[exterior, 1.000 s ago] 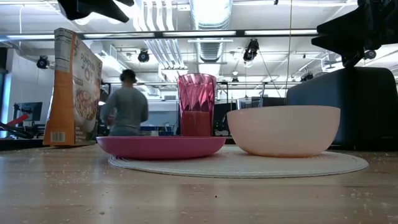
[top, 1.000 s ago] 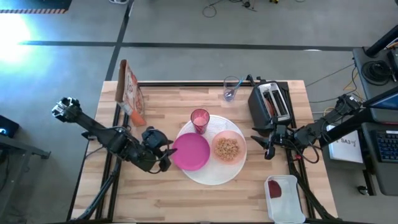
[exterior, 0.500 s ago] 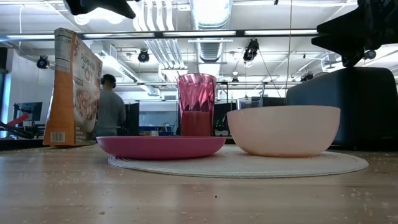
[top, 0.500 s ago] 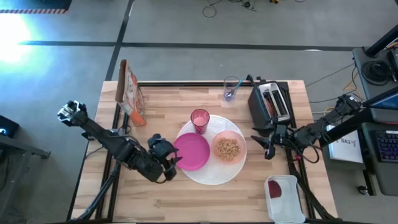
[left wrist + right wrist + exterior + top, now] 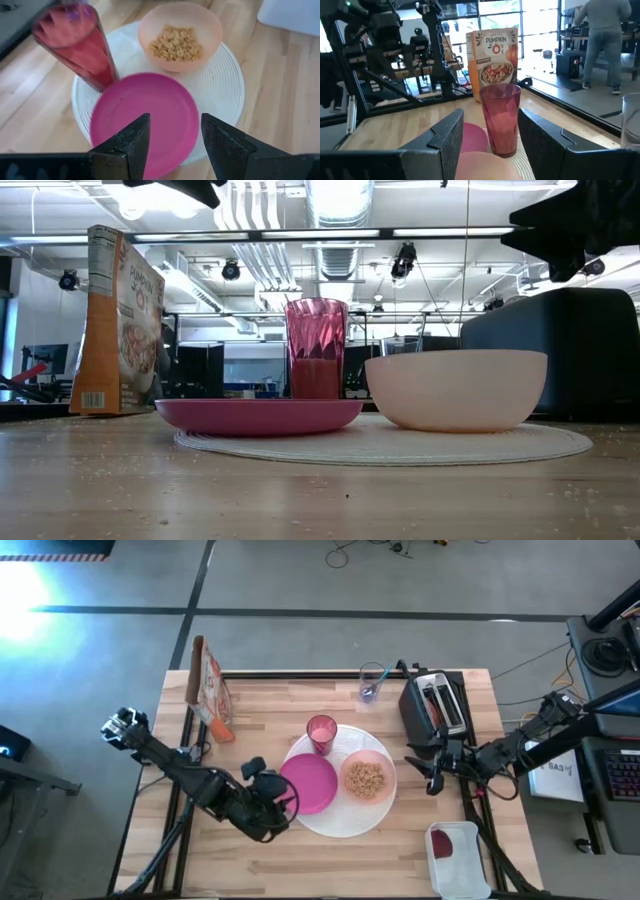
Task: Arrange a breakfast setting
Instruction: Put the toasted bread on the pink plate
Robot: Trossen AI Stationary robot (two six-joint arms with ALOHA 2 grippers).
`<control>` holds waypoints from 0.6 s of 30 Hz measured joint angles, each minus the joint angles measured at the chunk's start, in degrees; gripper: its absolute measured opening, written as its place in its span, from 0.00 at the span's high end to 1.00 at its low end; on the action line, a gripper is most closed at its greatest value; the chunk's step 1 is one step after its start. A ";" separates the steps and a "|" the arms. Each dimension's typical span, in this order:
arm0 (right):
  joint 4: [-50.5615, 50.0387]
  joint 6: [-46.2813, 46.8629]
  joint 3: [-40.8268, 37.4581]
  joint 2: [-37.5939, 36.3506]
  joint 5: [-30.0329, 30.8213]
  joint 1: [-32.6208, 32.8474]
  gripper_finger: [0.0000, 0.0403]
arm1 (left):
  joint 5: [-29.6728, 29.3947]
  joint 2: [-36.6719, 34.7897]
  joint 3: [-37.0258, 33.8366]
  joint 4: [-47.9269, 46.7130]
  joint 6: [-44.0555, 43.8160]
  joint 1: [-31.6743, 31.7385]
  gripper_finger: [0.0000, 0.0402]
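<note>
Your left gripper (image 5: 281, 808) hovers spread and empty just off the magenta plate (image 5: 308, 783), which sits on the white placemat (image 5: 345, 822) like a proper setting, while your right gripper (image 5: 432, 776) waits spread by the toaster (image 5: 436, 705).

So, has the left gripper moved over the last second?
Yes. In the high view the left gripper has swung toward the table's near edge, along the magenta plate's rim.

Breakfast setting at table height
Magenta plate (image 5: 258, 415), pink cup (image 5: 316, 348) and peach bowl (image 5: 455, 389) sit on the white placemat (image 5: 400, 448); cereal box (image 5: 117, 320) stands left.
</note>
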 joint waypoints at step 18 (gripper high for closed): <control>0.68 5.83 1.55 -0.02 0.61 -0.11 0.56 | -8.49 0.54 -0.29 2.80 -5.00 -0.92 0.60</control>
